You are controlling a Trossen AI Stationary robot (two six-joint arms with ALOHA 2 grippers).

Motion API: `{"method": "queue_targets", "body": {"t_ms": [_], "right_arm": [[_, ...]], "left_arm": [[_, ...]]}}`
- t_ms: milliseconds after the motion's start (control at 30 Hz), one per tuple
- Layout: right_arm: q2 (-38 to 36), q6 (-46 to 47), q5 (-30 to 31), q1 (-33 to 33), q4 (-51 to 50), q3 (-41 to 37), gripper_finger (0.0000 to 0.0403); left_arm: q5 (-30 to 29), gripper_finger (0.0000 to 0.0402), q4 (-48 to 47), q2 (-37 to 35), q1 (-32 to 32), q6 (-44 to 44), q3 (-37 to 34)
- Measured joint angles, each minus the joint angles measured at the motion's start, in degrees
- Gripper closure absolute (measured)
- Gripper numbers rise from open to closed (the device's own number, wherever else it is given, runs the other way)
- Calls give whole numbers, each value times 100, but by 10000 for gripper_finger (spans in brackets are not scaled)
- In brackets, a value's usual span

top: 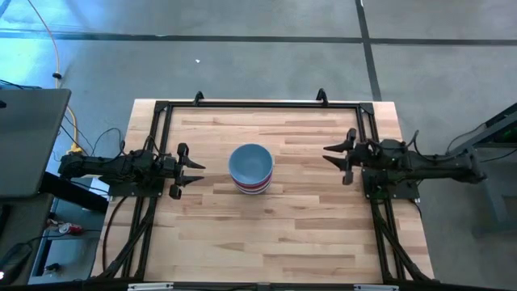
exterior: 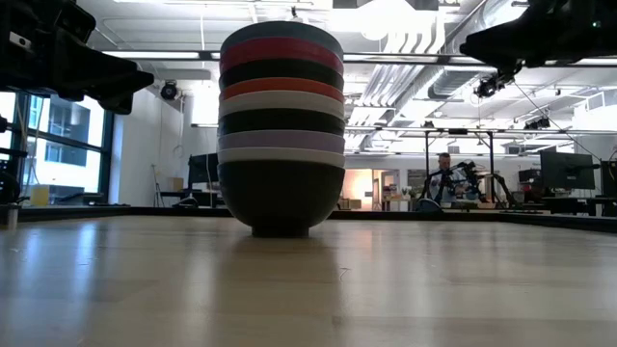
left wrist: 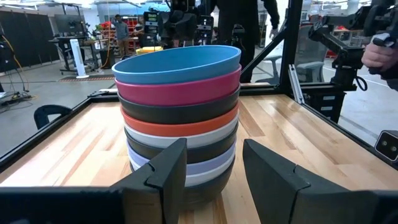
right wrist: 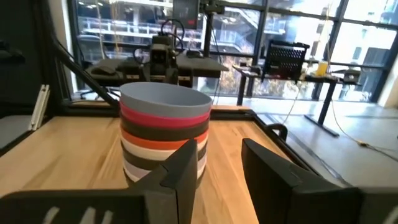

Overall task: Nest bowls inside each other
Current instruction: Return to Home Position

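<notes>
All the bowls stand nested in one stack (top: 251, 167) at the table's middle, resting on the bottom black bowl's foot (exterior: 280, 228). From the top: light blue (left wrist: 177, 63), magenta pink, black, orange, white, black, lavender, white, black. My left gripper (top: 196, 174) waits open to the stack's left, clear of it. My right gripper (top: 329, 154) waits open to the stack's right, also clear. In each wrist view the stack (right wrist: 165, 134) shows beyond the open fingers (left wrist: 214, 171).
A black frame (top: 258, 104) runs along the table's far and side edges. Bare wood (top: 266, 234) lies all round the stack. A person's hand (left wrist: 380, 53) shows beyond the table's right side; another person (exterior: 443, 178) sits far off in the room.
</notes>
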Motion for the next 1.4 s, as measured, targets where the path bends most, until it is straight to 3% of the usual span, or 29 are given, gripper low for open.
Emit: {"method": "queue_targets", "body": {"t_ms": [600,1033,1167,1400], "right_arm": [[-1413,-389,40,2,1585,-1398,284],[-1639,-383,-268,2,1453,-1398,284],[-1639,-164,-557,2,1323,-1398,284],[-1639,272,-549,2,779,-1400,284]], "left_arm": [[0,254,0,0,0,0,0],[-2,254,-2,0,2,0,0],[0,254,-2,0,0,0,0],[-2,254,-1,0,2,0,0]]}}
